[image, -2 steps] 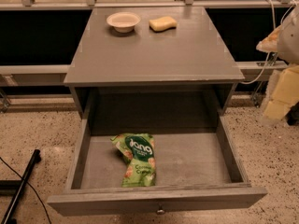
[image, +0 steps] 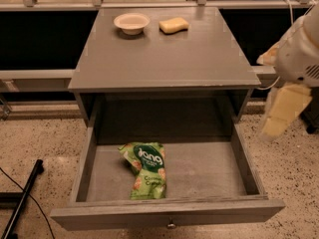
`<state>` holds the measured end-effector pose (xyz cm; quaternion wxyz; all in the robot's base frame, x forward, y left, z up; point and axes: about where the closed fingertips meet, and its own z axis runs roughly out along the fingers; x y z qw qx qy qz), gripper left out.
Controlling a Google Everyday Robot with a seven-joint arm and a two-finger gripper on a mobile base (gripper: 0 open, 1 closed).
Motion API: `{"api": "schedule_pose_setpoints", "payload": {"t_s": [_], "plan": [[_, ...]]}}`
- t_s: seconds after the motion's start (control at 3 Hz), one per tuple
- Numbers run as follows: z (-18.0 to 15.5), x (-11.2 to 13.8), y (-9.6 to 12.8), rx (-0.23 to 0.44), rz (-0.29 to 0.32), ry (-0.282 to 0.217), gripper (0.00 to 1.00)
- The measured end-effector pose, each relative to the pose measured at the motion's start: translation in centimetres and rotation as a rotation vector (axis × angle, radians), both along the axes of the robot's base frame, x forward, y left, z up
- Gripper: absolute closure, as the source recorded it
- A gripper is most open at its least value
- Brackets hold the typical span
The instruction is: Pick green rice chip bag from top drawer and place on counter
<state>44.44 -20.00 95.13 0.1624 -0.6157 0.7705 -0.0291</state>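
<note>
The green rice chip bag [image: 146,169] lies flat on the floor of the open top drawer [image: 209,171], left of centre and near the front panel, with its dark green logo facing up. The counter [image: 164,59] is the grey cabinet top above the drawer. My gripper [image: 283,111] hangs from the white arm at the right edge of the view. It is outside the drawer's right wall, above floor level and well apart from the bag. It holds nothing that I can see.
A white bowl [image: 131,22] and a yellow sponge [image: 174,25] sit at the back of the counter. A knob [image: 171,225] shows on the drawer's front panel. A black rod [image: 22,198] lies on the speckled floor at lower left.
My gripper and arm have shifted a little left and down, closer to the drawer's right side. The bag, bowl and sponge have not moved.
</note>
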Motion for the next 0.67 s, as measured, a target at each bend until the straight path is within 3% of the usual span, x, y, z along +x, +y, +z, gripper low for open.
{"api": "schedule_pose_setpoints", "payload": {"t_s": [0.33,0.67], "plan": [[-3.7,-1.1,5.6,0.041,0.152,-0.033,0.0],[-6.6,-1.4,8.0,0.03,0.264,-0.039,0.0]]}}
